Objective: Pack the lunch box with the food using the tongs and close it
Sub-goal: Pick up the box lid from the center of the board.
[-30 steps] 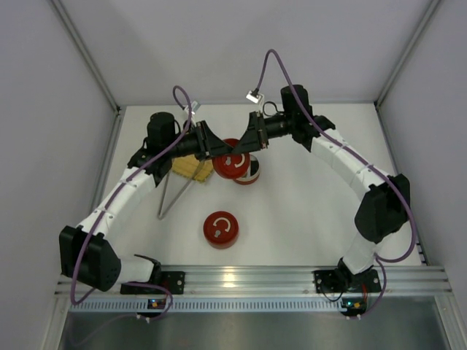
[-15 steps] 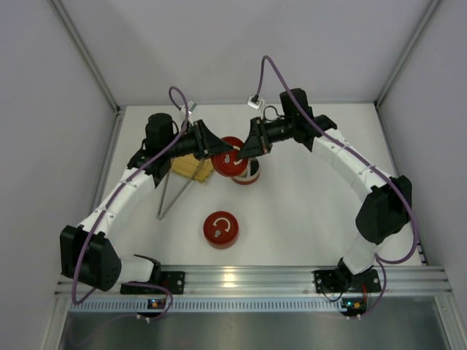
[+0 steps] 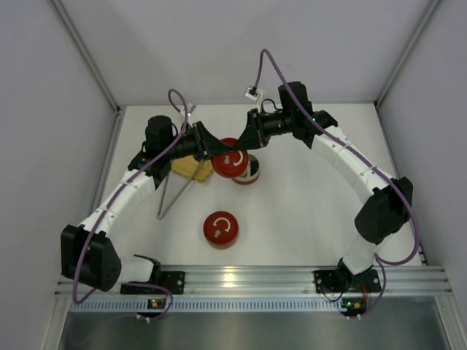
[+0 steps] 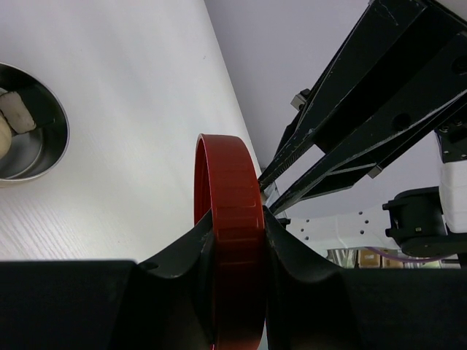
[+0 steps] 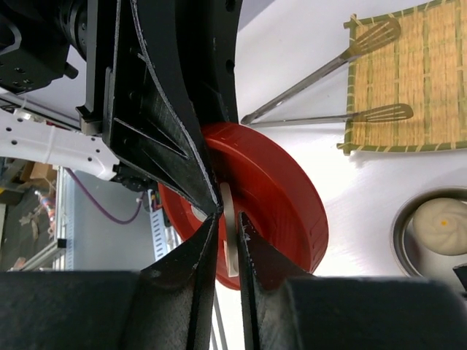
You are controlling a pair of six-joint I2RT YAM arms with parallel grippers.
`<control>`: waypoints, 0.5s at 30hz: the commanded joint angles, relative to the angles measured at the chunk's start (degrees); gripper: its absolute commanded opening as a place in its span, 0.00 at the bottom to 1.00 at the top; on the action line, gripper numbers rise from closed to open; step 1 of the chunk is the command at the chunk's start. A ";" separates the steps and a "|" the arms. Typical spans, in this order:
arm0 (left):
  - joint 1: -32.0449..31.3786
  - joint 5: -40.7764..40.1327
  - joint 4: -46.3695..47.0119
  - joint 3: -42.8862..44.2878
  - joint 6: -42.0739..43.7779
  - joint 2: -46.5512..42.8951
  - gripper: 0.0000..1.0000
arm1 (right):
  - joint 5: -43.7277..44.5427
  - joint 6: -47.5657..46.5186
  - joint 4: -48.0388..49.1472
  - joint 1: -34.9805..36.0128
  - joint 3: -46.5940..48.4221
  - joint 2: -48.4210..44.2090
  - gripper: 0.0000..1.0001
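both grippers on the lid

your red lid (image 3: 232, 162) hangs edge-on by the box (image 5: 398, 233). your left gripper (image 4: 238, 219) clamps its rim; your right gripper (image 5: 226, 217) pinches its white handle (image 5: 229, 244). a bun (image 5: 440, 226) sits inside. the tongs (image 5: 306, 82) lie tips on the mat (image 5: 416, 80).

The red lid (image 3: 232, 162) hides part of the lunch box (image 3: 253, 174).

robot lab test cell: white panel walls (image 3: 219, 44), aluminium rail (image 3: 248, 278) along near edge, white table (image 3: 306, 211).
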 commanded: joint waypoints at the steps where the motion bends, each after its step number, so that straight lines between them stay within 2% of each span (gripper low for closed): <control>1: 0.29 -0.50 4.27 -0.45 -1.23 -1.26 0.00 | -0.27 -1.55 0.12 2.02 2.02 -0.35 0.14; 5: 0.38 -0.68 5.06 -0.28 -2.45 -1.26 0.00 | 1.48 -3.57 -2.51 2.02 2.89 -0.26 0.10; 9: 0.46 -0.59 5.68 -0.28 -2.90 -1.08 0.00 | 1.75 -5.94 -5.33 2.10 2.81 -0.26 0.19; 15: 0.99 -0.59 6.56 -0.72 -4.04 -1.26 0.00 | 0.35 -6.65 -5.51 2.11 -0.44 -1.75 0.25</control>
